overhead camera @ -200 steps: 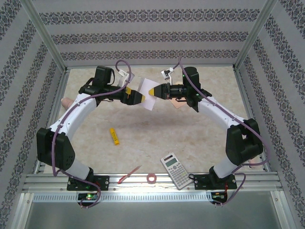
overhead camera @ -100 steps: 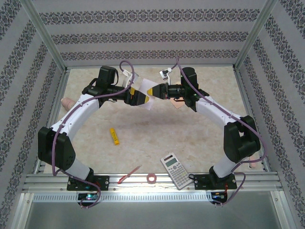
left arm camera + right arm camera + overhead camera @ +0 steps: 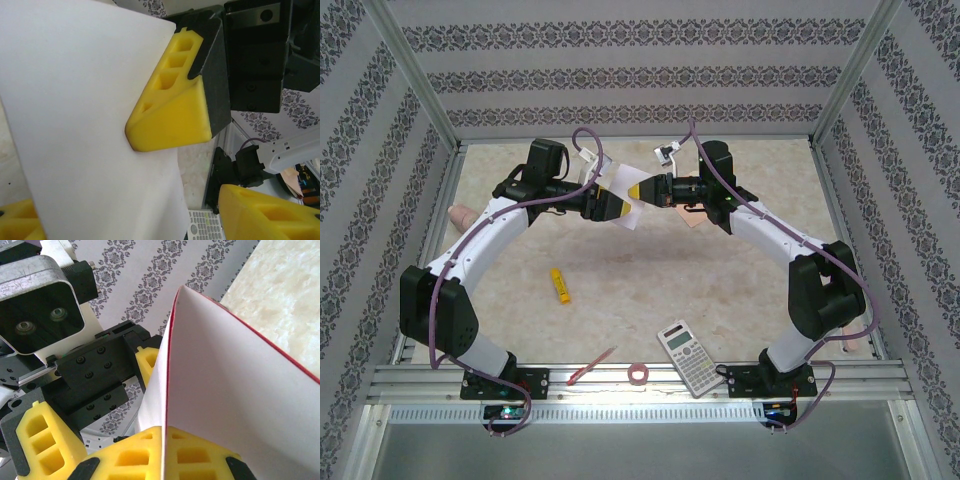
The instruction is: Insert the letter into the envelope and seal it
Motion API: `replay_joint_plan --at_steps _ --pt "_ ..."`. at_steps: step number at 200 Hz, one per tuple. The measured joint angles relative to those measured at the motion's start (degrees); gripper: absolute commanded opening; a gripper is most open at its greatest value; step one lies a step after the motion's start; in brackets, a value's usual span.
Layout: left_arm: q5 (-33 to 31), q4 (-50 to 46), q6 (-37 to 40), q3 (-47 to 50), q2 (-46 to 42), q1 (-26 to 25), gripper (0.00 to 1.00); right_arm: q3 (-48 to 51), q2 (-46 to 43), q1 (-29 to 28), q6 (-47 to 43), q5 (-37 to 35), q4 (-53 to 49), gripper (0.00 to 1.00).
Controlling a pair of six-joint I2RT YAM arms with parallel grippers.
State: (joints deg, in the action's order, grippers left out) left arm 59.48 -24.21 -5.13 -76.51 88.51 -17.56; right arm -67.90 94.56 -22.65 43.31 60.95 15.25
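One letter [image 3: 75, 100] hangs above the far desk [image 3: 650, 280]. Our right fingers [image 3: 145, 455] clamp it; our left fingers [image 3: 265, 212] straddle its left side, parted, not yet pinching.

I count one letter [image 3: 629, 215] between two sets of fingers [image 3: 642, 190], one envelope [image 3: 697, 221] beneath the right set, and, well short of the fingers, one calculator [image 3: 687, 357], one yellow stick [image 3: 560, 285], one red pen [image 3: 591, 367] and one tape roll [image 3: 639, 375].

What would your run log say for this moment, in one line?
letter: aloft, white back showing | right gripper: shut on letter | left gripper: jaws apart around letter
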Motion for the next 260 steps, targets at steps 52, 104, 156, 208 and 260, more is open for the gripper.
replay_joint_plan --at_steps 52,104,156,208,260 --pt "0.0 -2.2 1.5 -0.3 0.0 0.0 0.53 0.0 0.0 0.0 -1.2 0.0 -0.3 0.00" --pt "0.0 -3.5 2.1 -1.8 0.0 0.0 0.44 0.0 -1.0 0.0 -4.6 0.0 -2.7 0.00" --pt "0.0 -3.9 2.3 -2.5 0.9 0.0 0.34 0.6 -3.4 0.0 -6.5 -0.3 -3.7 0.00" --pt "0.1 -3.8 2.2 -2.5 0.9 0.0 0.13 0.9 -4.0 0.0 -6.9 -0.5 -3.9 0.00" --pt "0.0 -3.8 2.1 -2.5 0.9 0.0 0.01 0.9 -4.0 0.0 -6.7 -1.1 -3.9 0.18"
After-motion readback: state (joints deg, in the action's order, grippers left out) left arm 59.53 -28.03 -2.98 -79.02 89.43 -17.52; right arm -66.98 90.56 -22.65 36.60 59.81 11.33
